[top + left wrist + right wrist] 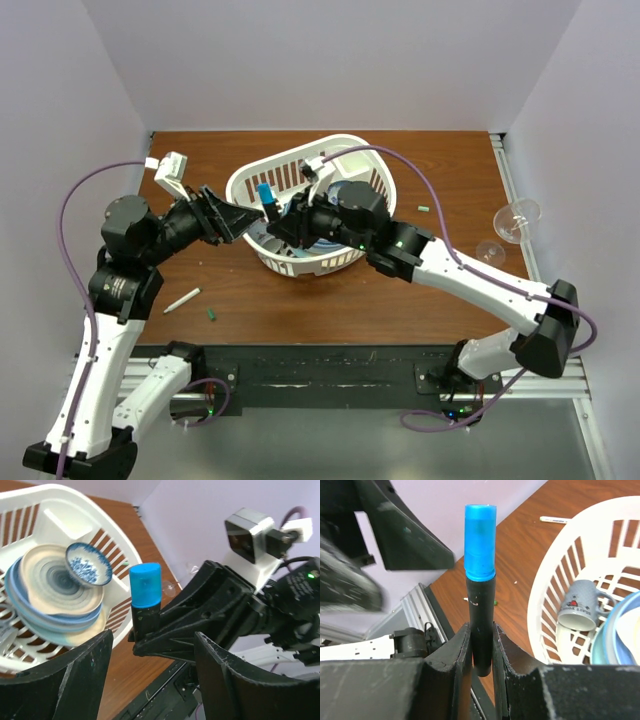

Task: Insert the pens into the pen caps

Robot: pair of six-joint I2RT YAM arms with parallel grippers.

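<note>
My right gripper (482,647) is shut on the lower black body of the marker (480,580) and holds it upright, its bright blue end (264,190) on top, over the near left rim of the white basket (300,160). My left gripper (152,677) is open and empty, just left of the marker (145,597), with its fingers (75,680) spread wide short of it. A thin white pen (182,300) and a tiny dark green cap (212,313) lie on the table near the front left. The pen (554,519) also shows in the right wrist view.
The basket holds stacked plates (55,590), a small blue-patterned bowl (89,564) and a mug (580,605). One clear glass stands at the table's right edge. A small green piece (424,209) lies right of the basket.
</note>
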